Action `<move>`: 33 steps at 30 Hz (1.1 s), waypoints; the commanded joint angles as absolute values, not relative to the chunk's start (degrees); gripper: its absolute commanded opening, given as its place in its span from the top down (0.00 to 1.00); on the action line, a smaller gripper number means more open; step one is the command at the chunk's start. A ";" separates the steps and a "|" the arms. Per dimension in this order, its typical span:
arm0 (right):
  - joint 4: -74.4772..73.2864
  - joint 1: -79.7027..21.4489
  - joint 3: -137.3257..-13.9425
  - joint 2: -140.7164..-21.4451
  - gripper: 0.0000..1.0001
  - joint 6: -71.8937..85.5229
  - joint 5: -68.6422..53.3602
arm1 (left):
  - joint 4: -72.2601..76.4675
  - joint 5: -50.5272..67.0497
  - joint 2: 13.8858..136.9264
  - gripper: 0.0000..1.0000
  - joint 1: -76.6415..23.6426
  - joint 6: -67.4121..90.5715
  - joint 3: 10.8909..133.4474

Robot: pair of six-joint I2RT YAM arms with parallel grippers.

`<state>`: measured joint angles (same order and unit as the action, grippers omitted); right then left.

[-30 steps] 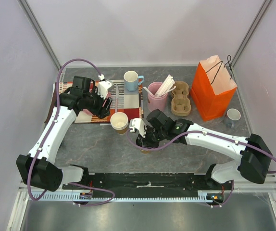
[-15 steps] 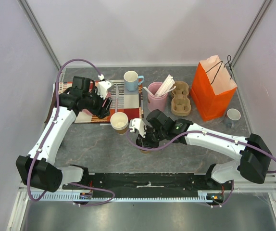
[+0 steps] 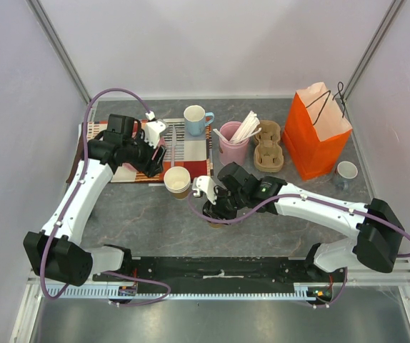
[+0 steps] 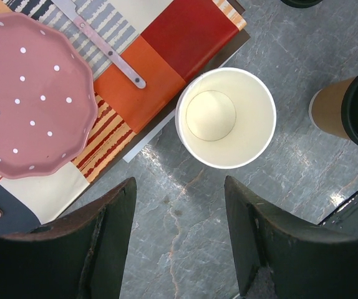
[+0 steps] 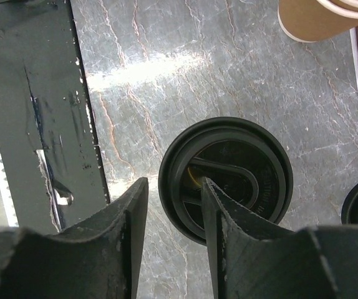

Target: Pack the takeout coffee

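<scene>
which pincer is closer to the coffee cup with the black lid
Right. The right pincer sits directly over the takeout coffee, straddling its rim. The left pincer hovers above the lidless paper cup, with the coffee off to one side.

Grey marbled tabletop (image 3: 141, 214) seen from above, with cups, a mat and a bag standing on it.

A striped red, orange and grey placemat (image 3: 188, 148) lies at the far left; a stack of lidless brown paper cups (image 3: 177, 181) stands just off its near right corner; the takeout coffee (image 5: 241, 168), brown with a black dome lid, stands upright near the stack, toward the table's middle; a light-blue mug (image 3: 196, 118) sits at the mat's far right corner, on mat or stone cannot be told; to the right come a pink cup of sticks (image 3: 232, 148), stacked pulp cup carriers (image 3: 268, 150), an upright orange paper bag (image 3: 312, 136), and a small white cup (image 3: 346, 171) just beside the bag.
</scene>
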<state>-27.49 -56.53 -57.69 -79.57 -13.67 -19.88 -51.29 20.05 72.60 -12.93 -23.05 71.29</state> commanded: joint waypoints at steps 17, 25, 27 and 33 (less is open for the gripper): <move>-15.13 -48.96 -54.68 -71.55 1.00 10.80 -20.04 | -51.69 51.34 74.44 0.92 -25.47 -23.29 68.31; -13.36 -48.87 -51.77 -70.58 1.00 13.27 -18.90 | -45.36 51.07 79.80 0.98 -33.21 -21.62 67.32; -13.97 -48.52 -52.99 -70.40 1.00 13.01 -18.81 | -45.00 50.45 80.59 0.98 -34.71 -21.62 68.11; -15.12 -48.25 -52.48 -71.01 1.00 13.01 -20.13 | -39.12 50.36 82.44 0.98 -35.59 -18.55 66.28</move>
